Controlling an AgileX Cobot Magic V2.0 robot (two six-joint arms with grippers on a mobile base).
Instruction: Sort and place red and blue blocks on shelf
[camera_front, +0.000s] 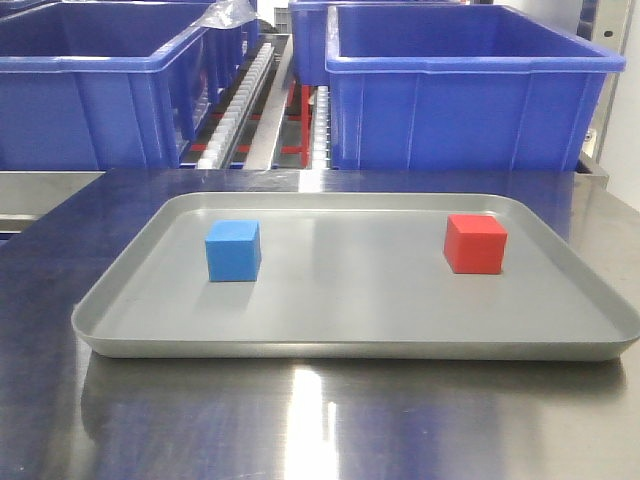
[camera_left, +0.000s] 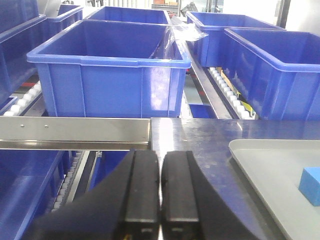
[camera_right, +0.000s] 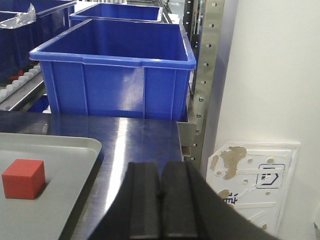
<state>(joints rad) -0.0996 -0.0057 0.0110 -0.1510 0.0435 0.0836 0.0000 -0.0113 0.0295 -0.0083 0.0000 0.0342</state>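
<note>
Trouble looms at the grasp: left hand (camera_left: 160, 195) and right hand (camera_right: 161, 200), both pressed together outside the tray (camera_front: 350, 348), must spread first or they may shove the blue block (camera_front: 233, 250) or red block (camera_front: 475, 243), resting apart on that tray.

Left tool (camera_left: 160, 156), jaws together, perhaps touching

1. The small sky-blue cube (camera_left: 311, 186) lies on the flat grey metal tray (camera_left: 270, 170), ahead and right of the left gripper (camera_left: 160, 160).
2. The small red cube (camera_right: 22, 178) lies on that tray, ahead and left of the right gripper (camera_right: 161, 167).
3. Beyond both grippers stand large blue plastic bins (camera_left: 107, 82).
</note>
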